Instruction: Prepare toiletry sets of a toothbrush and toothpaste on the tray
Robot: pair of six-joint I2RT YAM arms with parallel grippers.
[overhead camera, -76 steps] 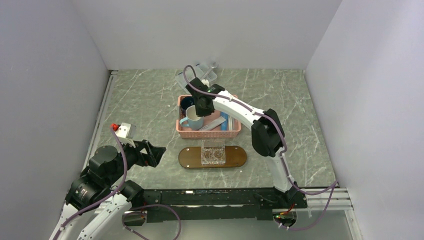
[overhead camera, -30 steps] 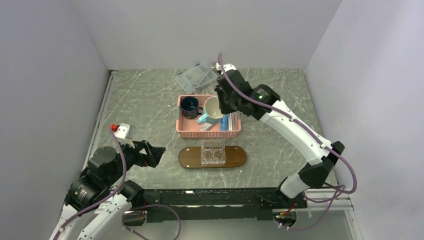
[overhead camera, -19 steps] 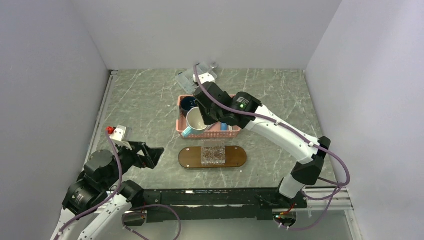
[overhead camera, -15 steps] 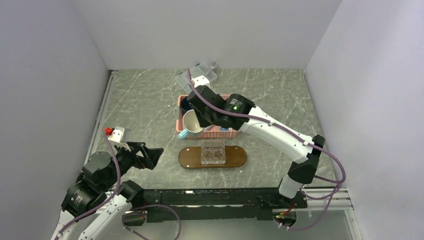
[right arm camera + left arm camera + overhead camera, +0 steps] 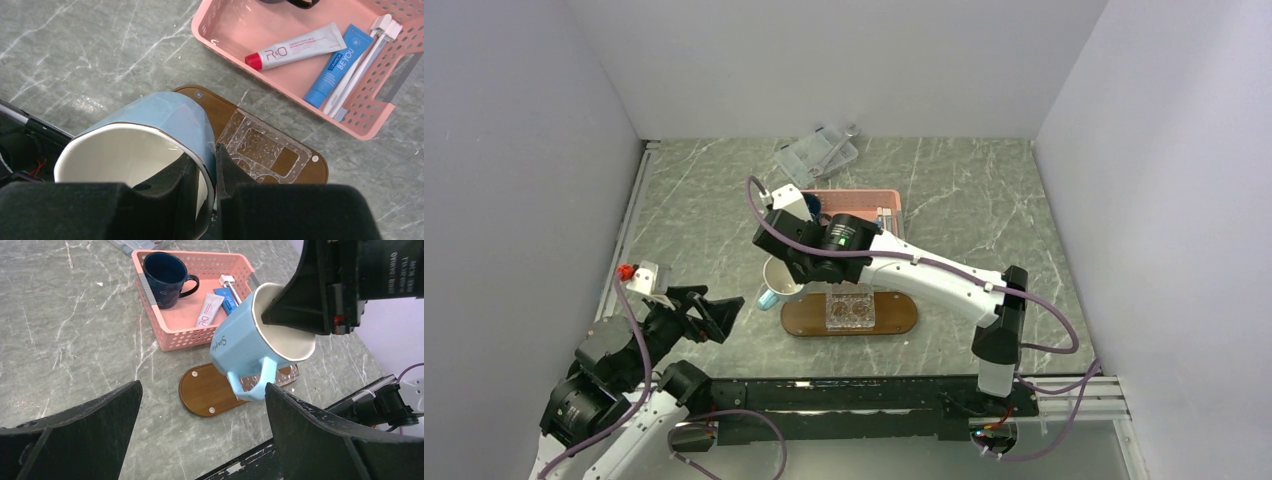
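Toothpaste (image 5: pixel 300 47) is shown clearly only by the wrist cameras. In the right wrist view a pale tube with a red cap and a bright blue tube (image 5: pixel 336 67) lie side by side with white toothbrushes (image 5: pixel 367 47) in the pink basket (image 5: pixel 225 30), upper right of the frame. In the top view the basket is largely covered by the right arm. The tray (image 5: pixel 899 318), a dark-brown oval board, lies at the centre of the top view, with a clear plastic box (image 5: pixel 849 310) set on it. A light-blue mug (image 5: pixel 247 347) is pinched by its rim in the clenched right fingers (image 5: pixel 227 172) and is tilted by the tray's left end. The left fingers (image 5: pixel 85 420) are spread wide, grasping nothing.
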